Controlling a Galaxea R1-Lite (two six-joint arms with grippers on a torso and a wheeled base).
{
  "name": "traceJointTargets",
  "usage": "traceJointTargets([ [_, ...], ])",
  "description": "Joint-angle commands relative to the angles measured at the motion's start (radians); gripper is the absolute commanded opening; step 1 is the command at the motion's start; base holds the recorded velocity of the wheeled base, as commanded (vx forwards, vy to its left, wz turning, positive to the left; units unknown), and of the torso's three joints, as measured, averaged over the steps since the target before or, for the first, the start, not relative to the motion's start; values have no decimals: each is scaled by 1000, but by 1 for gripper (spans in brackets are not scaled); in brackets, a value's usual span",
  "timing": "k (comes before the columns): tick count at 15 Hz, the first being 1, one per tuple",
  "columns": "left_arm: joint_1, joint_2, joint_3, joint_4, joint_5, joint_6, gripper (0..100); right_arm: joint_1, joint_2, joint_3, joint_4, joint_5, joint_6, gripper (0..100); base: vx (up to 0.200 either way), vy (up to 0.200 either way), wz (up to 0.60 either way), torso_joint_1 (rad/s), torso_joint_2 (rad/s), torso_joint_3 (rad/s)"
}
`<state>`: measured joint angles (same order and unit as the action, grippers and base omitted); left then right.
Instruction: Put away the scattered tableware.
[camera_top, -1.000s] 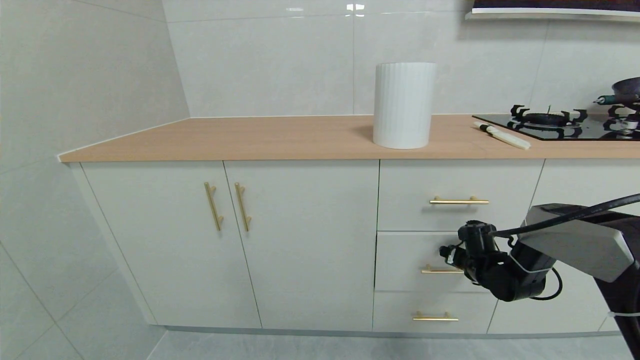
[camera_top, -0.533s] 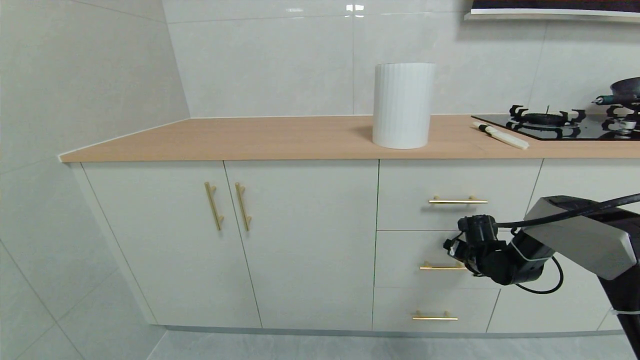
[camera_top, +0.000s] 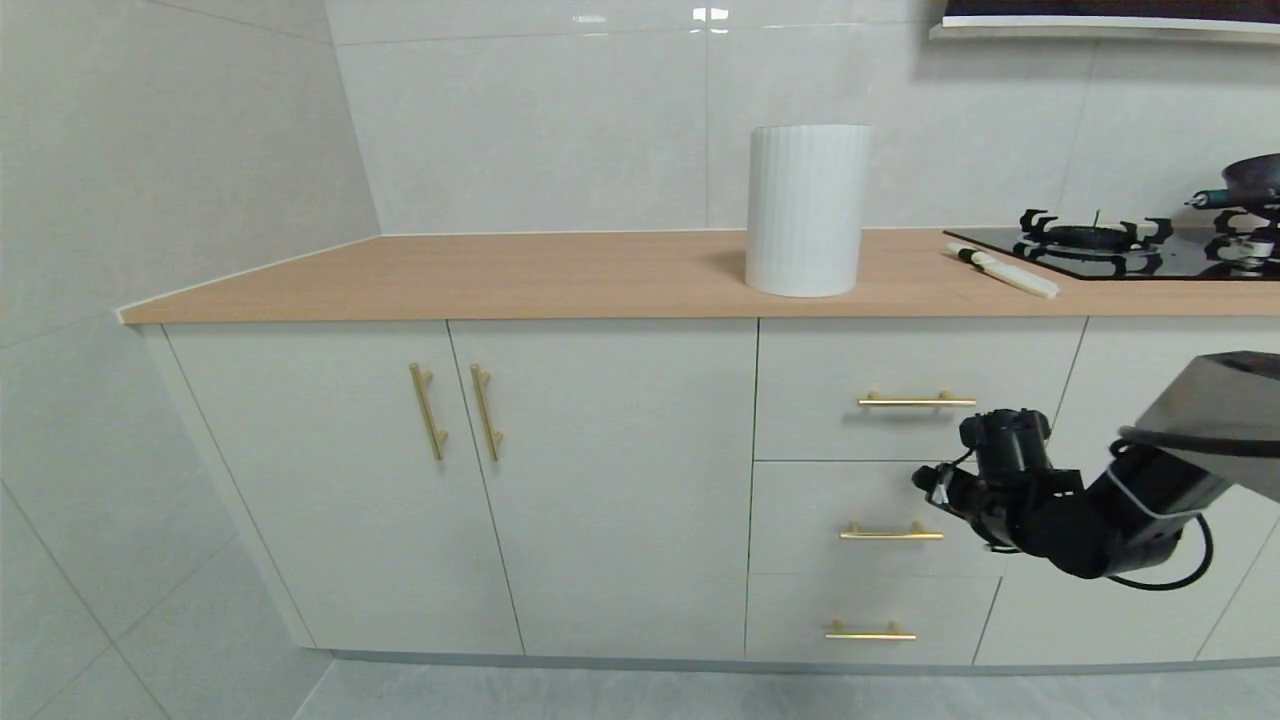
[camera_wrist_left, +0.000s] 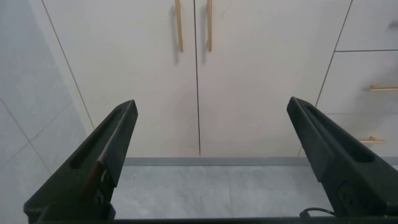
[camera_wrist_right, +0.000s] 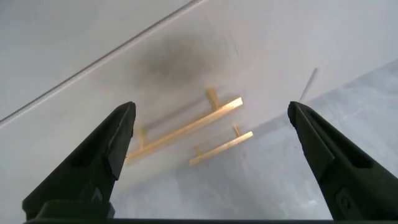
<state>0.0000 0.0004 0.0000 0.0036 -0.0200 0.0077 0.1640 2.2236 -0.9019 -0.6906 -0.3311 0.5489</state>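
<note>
A white ribbed cylindrical holder (camera_top: 806, 210) stands on the wooden countertop (camera_top: 560, 275). To its right a slim white utensil with a dark end (camera_top: 1003, 271) lies on the counter beside the stove. My right gripper (camera_top: 930, 482) hangs below counter height in front of the drawer stack, just right of the middle drawer's gold handle (camera_top: 890, 534). In the right wrist view the gripper (camera_wrist_right: 211, 109) is open and holds nothing, with two gold handles (camera_wrist_right: 186, 129) beyond it. The left gripper (camera_wrist_left: 211, 107) is open and holds nothing, facing the cabinet doors (camera_wrist_left: 196, 74) low near the floor.
A black gas hob (camera_top: 1120, 245) with a pan (camera_top: 1255, 180) sits at the counter's right end. Double doors with gold handles (camera_top: 455, 412) are at left, three drawers (camera_top: 915, 402) at right. A tiled wall closes the left side.
My right arm has moved right and slightly up, so the gripper has drawn away from the middle drawer's handle. The items on the counter have not moved.
</note>
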Motion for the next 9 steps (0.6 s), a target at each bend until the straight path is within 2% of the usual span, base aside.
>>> traceJointTargets([
  [1,0,0,0,1,0,0,100,84,-351,290,3,20,-87,100,0,0,0,0,0,0],
  [3,0,0,0,1,0,0,100,170,-565,480,3,-5,-90,100,0,0,0,0,0,0],
  [6,0,0,0,-1,0,0,100,180,-791,591,6,-106,-110,100,0,0,0,0,0,0],
  [9,0,0,0,-1,0,0,100,178,-1164,773,17,-252,-276,100,0,0,0,0,0,0],
])
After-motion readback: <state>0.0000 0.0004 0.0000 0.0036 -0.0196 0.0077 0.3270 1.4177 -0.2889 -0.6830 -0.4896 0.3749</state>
